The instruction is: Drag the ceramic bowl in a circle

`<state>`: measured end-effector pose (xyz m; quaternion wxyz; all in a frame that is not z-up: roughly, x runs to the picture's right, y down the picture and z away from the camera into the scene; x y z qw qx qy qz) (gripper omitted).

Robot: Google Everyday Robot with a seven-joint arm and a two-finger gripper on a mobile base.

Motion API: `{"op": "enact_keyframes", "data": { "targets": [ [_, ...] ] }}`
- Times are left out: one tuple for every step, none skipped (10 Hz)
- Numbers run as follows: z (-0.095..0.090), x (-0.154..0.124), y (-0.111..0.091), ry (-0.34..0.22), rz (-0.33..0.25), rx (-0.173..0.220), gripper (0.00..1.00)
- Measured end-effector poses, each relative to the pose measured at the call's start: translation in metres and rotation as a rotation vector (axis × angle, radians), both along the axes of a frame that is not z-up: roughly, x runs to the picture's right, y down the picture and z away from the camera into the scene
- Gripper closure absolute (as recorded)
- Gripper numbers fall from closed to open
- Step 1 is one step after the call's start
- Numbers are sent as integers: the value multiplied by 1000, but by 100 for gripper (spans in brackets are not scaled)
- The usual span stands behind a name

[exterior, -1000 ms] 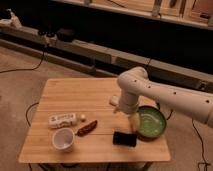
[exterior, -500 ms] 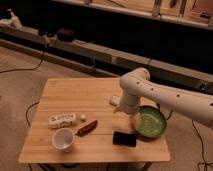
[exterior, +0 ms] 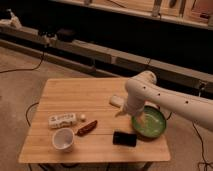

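Obs.: ceramic bowl (exterior: 153,125) sits on the wooden surface (exterior: 80,92), right side, towards the near edge; upright, apparently empty; green, with a darker rim and a glossy inside.

The arm (exterior: 150,92) reaches in from the right and bends down; the end effector (exterior: 140,119) is over the bowl's left rim, fingers set wide, nothing held; whether a fingertip already touches the glaze cannot be told.

Neighbours: black flat object (exterior: 124,138) just beside the bowl's near-left rim; reddish-brown item (exterior: 87,128) further left; white cup (exterior: 63,139) at near left, well apart from the bowl; labelled white packet (exterior: 62,120) left of centre; pale object (exterior: 116,101) just left of the arm, on the far side of the bowl.

Handling (judgement): ceramic, so rigid, fairly heavy for its size, and brittle on impact; the glazed inside is likely slippery, while the unglazed foot should slide on wood with some friction. The task is a drag, not a lift; best hold is probably the left rim, one finger inside the wall and one outside, or a fingertip pressed against the inner wall to push it along.

Risks (judgement): the circle may knock the black object; the right and near edges of the surface are close; too much downward force on one rim could tip the shallow bowl.
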<state>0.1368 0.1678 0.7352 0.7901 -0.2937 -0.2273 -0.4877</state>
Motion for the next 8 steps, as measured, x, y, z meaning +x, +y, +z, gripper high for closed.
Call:
{"op": "enact_keyframes", "data": {
  "targets": [
    [0,0,0,-10,-11,2,20],
    [0,-1,0,-11,-11,3,20],
    [1,1,0,-10,-13,3,20],
    [6,10,-1,-9,-36,13,20],
    [10,20,-3,-12,-67,27,20],
    [18,36,-7,-28,-119,58,20],
    [22,46,-9,-51,-156,82,20],
    [26,56,-12,-86,-201,111,20]
  ]
}}
